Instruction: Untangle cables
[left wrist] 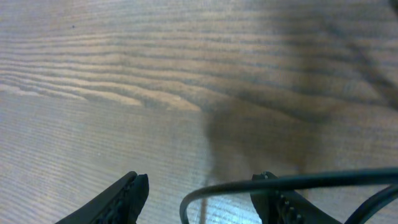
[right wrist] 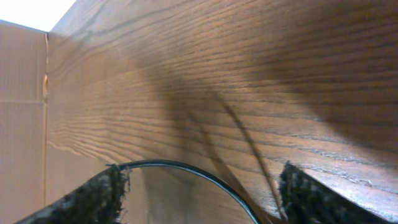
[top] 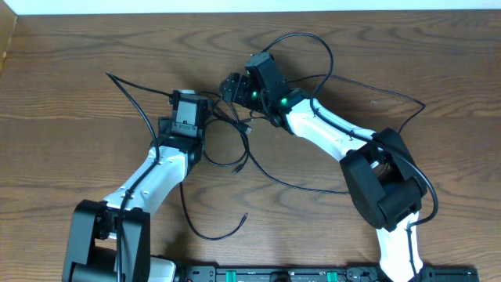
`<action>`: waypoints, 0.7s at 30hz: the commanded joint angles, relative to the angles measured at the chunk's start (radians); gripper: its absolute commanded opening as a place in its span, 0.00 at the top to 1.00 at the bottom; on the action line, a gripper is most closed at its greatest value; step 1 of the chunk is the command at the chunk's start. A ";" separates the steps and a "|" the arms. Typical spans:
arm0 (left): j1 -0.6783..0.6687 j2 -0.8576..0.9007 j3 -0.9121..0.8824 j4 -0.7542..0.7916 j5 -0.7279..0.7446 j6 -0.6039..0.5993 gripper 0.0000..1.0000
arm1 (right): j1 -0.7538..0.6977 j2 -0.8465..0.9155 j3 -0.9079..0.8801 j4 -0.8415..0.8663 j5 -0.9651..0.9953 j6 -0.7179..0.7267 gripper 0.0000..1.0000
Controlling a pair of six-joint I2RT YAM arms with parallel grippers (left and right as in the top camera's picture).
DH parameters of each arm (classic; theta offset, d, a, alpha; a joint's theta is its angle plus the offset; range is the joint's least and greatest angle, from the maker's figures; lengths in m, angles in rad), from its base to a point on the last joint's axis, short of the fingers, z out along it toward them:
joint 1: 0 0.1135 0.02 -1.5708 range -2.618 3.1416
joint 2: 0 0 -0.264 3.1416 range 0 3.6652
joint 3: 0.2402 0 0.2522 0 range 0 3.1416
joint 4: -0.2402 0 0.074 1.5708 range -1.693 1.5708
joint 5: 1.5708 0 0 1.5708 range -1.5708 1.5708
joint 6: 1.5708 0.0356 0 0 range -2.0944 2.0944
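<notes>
Thin black cables (top: pixel 221 119) lie in loose loops on the wooden table, crossing in a small tangle between my two grippers. One cord runs off to the far right, one arcs over the back (top: pixel 309 37), and a plug tip (top: pixel 245 217) lies near the front. My left gripper (top: pixel 188 100) is open; in the left wrist view a cable (left wrist: pixel 249 185) curves between its fingers (left wrist: pixel 134 193), close to the right one. My right gripper (top: pixel 233 86) is open too, and a cable (right wrist: pixel 186 168) arcs across the gap between its fingertips (right wrist: pixel 106 193).
A cardboard wall (right wrist: pixel 22 93) stands at the table's left end. A black rail (top: pixel 313 274) runs along the front edge. Thicker black wires hang along the right arm (top: pixel 427 196).
</notes>
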 commanded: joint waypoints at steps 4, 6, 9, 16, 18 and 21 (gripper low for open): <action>0.001 0.011 0.000 0.007 -0.016 -0.001 0.42 | 0.016 0.002 0.003 -0.001 0.011 0.010 0.34; 0.001 0.011 0.000 0.008 -0.016 -0.001 0.54 | 0.016 0.002 0.003 -0.001 0.010 0.010 0.38; 0.001 0.011 0.000 0.007 -0.016 -0.001 0.81 | 0.016 0.002 0.003 -0.001 0.010 0.010 0.39; 0.000 0.011 0.000 -0.013 -0.017 -0.001 0.92 | 0.016 0.002 0.003 -0.005 0.006 0.010 0.39; 0.000 0.011 0.000 -0.022 -0.018 -0.001 0.93 | 0.016 0.002 0.003 -0.006 0.006 0.010 0.39; 0.000 0.010 0.000 -0.041 -0.021 -0.001 0.93 | 0.016 0.002 0.003 -0.006 0.006 0.010 0.39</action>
